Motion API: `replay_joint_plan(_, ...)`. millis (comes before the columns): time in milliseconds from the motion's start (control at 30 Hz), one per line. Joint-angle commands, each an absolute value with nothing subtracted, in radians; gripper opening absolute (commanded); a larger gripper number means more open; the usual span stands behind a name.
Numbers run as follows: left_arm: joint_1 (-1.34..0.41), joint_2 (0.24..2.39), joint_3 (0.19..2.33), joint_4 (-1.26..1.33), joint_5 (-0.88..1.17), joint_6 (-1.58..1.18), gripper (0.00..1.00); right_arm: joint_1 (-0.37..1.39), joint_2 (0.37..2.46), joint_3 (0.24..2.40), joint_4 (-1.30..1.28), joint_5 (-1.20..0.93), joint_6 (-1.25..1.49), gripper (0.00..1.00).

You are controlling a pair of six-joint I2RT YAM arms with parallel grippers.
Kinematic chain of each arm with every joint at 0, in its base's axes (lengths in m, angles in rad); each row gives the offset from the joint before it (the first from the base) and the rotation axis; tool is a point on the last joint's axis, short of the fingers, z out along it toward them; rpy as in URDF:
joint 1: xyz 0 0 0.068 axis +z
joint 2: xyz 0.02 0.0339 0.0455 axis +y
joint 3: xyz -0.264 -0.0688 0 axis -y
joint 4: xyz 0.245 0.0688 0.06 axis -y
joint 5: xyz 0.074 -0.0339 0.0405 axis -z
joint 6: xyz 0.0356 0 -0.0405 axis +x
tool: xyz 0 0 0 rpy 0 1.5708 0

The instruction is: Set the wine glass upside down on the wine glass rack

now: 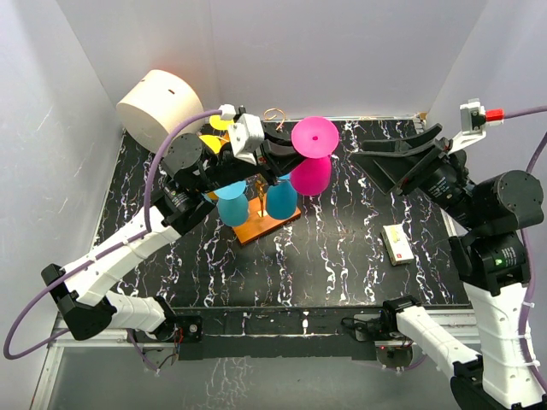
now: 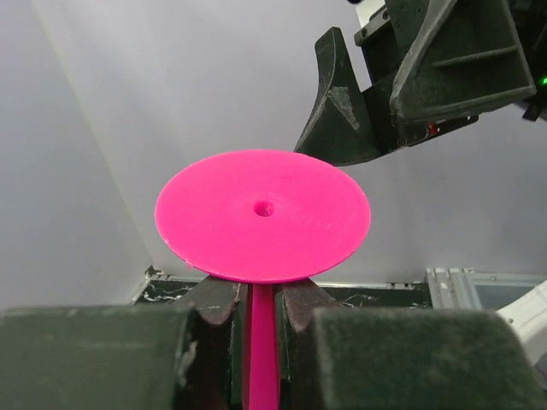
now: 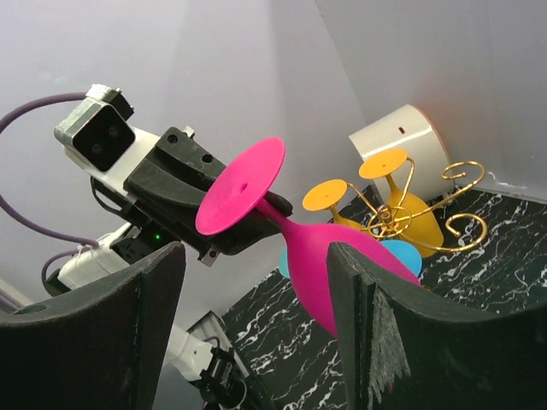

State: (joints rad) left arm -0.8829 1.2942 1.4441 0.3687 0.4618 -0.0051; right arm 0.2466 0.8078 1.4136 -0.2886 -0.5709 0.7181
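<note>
My left gripper [image 1: 286, 160] is shut on the stem of a pink wine glass [image 1: 311, 175]. The glass is upside down, with its round foot [image 2: 262, 214] on top and its bowl [image 3: 342, 265] hanging below, in the air just right of the wine glass rack. The rack has gold wire scroll arms [image 3: 408, 215] and an orange-brown wooden base [image 1: 261, 227]. Two blue glasses [image 1: 232, 205] and two yellow glasses [image 3: 402, 205] hang on it. My right gripper [image 1: 389, 164] is open and empty, to the right of the pink glass and pointing at it.
A white cylinder [image 1: 158, 107] lies at the back left corner. A small white and yellow box [image 1: 397, 243] lies on the black marbled table [image 1: 342, 256] at the right. White walls close in the back and both sides.
</note>
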Motion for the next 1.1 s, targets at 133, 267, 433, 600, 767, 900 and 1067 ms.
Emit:
replay_joint_plan(133,-0.881,1.283,1.464,0.405,0.531,0.160,0.00,0.245,0.837,1.509,-0.478,-0.480,0.665,0.61)
replay_joint_plan(267,-0.881,1.312,1.483,0.410,0.566,0.172,0.00,0.245,0.871,1.539,-0.484,-0.517,0.702,0.59)
replay_joint_plan(433,-0.881,1.347,1.490,0.458,0.589,0.158,0.00,0.245,0.870,1.531,-0.408,-0.570,0.751,0.57)
replay_joint_plan(600,-0.881,1.374,1.494,0.497,0.619,0.126,0.00,0.244,0.859,1.505,-0.364,-0.574,0.793,0.56)
replay_joint_plan(767,-0.881,1.405,1.500,0.503,0.632,0.117,0.00,0.244,0.866,1.478,-0.389,-0.546,0.823,0.49)
replay_joint_plan(900,-0.881,1.413,1.503,0.498,0.641,0.118,0.00,0.245,0.880,1.479,-0.458,-0.503,0.825,0.39)
replay_joint_plan(1067,-0.881,1.414,1.500,0.503,0.634,0.120,0.00,0.244,0.881,1.479,-0.466,-0.511,0.832,0.35)
